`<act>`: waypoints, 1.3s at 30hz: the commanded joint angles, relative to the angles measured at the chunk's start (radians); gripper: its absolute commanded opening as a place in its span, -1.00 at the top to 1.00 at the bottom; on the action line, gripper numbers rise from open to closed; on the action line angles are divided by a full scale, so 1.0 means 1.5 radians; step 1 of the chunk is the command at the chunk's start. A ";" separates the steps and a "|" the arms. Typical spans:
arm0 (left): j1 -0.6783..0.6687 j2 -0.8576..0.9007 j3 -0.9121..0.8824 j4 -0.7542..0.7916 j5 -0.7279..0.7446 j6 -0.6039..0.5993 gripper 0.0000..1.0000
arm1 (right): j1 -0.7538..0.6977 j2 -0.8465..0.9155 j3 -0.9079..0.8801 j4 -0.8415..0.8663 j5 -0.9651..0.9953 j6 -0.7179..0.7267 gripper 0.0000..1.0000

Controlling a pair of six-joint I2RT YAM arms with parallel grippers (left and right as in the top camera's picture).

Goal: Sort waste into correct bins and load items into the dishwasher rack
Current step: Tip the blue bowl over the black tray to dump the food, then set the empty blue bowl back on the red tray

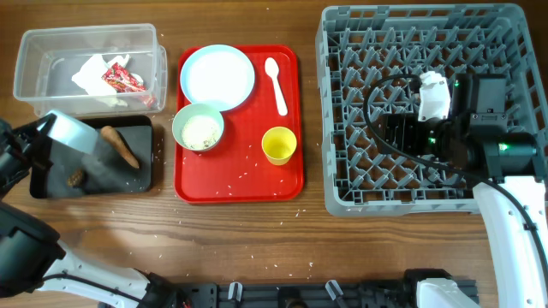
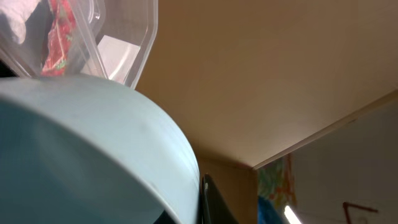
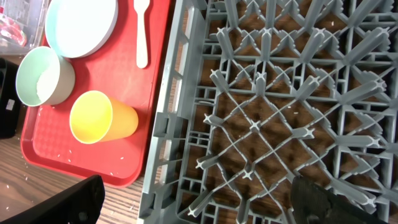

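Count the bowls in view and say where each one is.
2. A green bowl stands on the red tray. A blue bowl is held tilted over the black tray. None shows in the rack, though part of it is covered.

I read this site as a robotics test station, not a working kitchen. Evidence follows. I operate over a wood-grain worktop (image 1: 248, 231) that carries staged props, including a grey dishwasher rack (image 1: 326, 120) and a red serving tray (image 1: 244, 184). Black mounting hardware (image 1: 300, 295) lines the near edge. A white arm (image 1: 514, 231) with an exposed black cable (image 1: 377, 103) reaches over the rack. The left wrist view shows plain beige panelling (image 2: 261, 74) and a bright lamp (image 2: 290, 214).
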 commanded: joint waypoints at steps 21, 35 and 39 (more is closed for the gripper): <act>-0.927 -0.275 -0.137 0.055 -1.004 -0.333 0.92 | -0.002 0.003 -0.002 0.011 -0.002 0.004 -0.94; -1.002 -0.275 -0.311 0.296 -1.087 -0.355 -0.18 | -0.002 0.003 -0.002 0.013 -0.002 0.004 -0.93; -1.001 -0.278 -0.183 0.204 -1.085 -0.337 -0.24 | -0.002 0.003 -0.002 0.015 -0.002 0.004 -0.93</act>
